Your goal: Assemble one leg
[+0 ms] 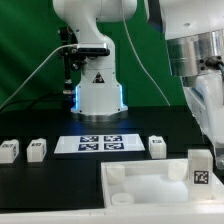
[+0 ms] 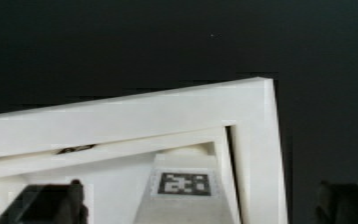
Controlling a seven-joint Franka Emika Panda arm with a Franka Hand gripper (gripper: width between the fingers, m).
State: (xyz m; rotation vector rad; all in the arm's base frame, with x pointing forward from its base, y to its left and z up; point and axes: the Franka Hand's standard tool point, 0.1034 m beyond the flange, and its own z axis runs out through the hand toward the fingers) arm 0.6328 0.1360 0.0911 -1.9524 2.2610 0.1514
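Blocky white plastic leg [image 1: 200, 168] – tagged – stands on the smooth square panel [image 1: 140, 186].

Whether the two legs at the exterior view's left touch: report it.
Apart. The exterior view shows bare black table between the outer leg and the inner leg.

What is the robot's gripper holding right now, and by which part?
Nothing: the gripper is open, fingers wide apart over the large flat white panel; the small white tagged block-like leg shows between them, ungripped.
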